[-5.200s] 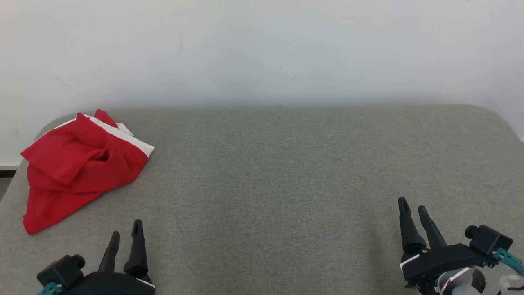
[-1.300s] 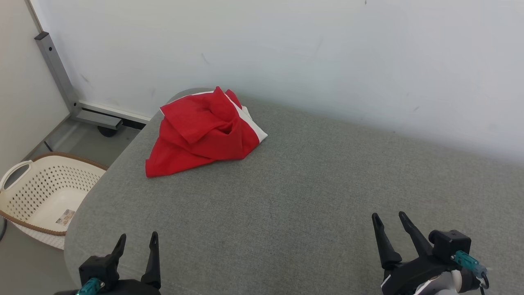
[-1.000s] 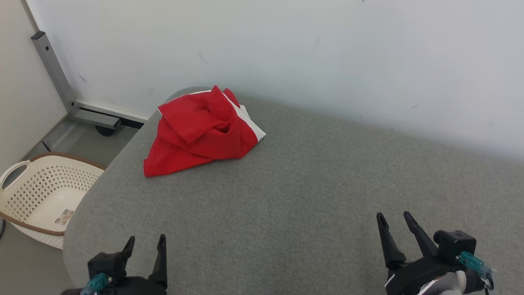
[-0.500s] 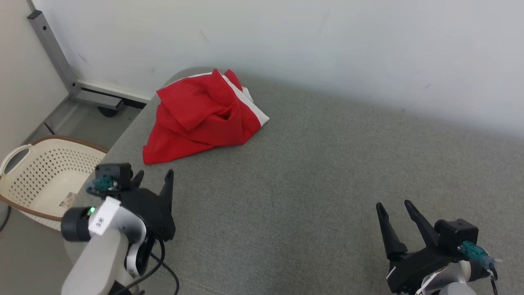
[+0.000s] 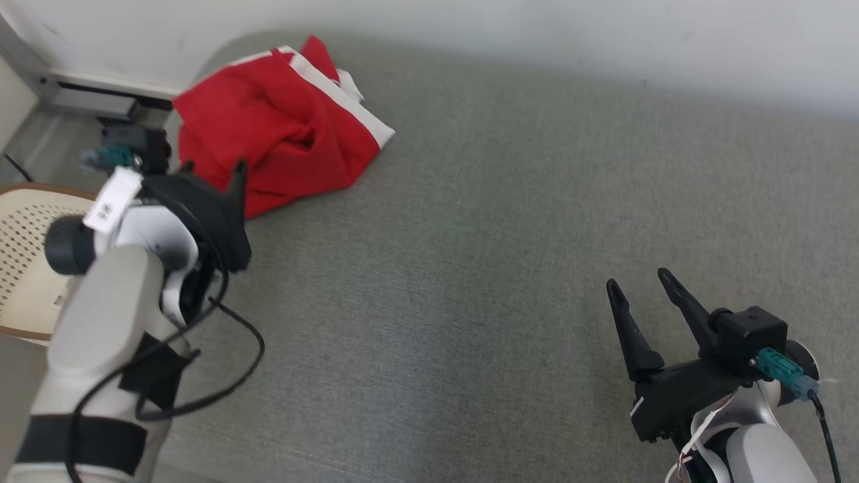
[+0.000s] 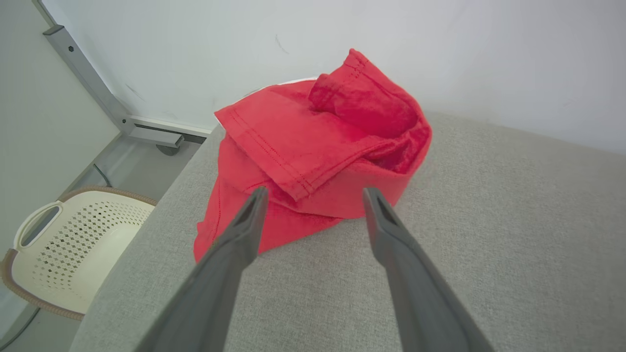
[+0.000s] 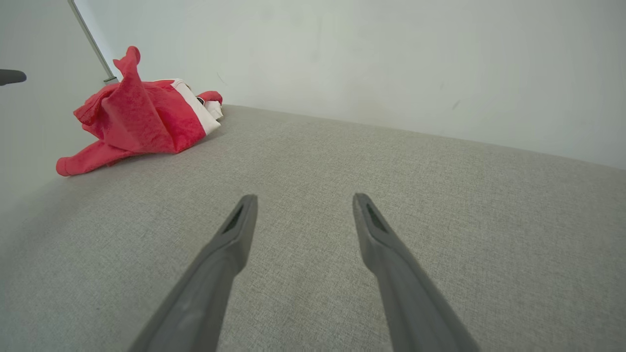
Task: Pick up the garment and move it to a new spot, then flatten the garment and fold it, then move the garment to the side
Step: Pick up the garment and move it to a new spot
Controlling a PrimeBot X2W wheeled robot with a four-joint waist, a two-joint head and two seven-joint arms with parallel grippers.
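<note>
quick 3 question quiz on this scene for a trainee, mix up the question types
1. True or false: the left hand is shut on the garment.
2. The pale thing on the floor is: A) a basket, B) a box, C) a chair.
3. Which hand is nearer the garment?

Key: 1 false, it is open and holds nothing. 2 A. 3 the left; the right hand is far from it.

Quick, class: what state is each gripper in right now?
Left gripper: open, empty, pointed at the red garment.
Right gripper: open, empty, above the grey surface.
</note>
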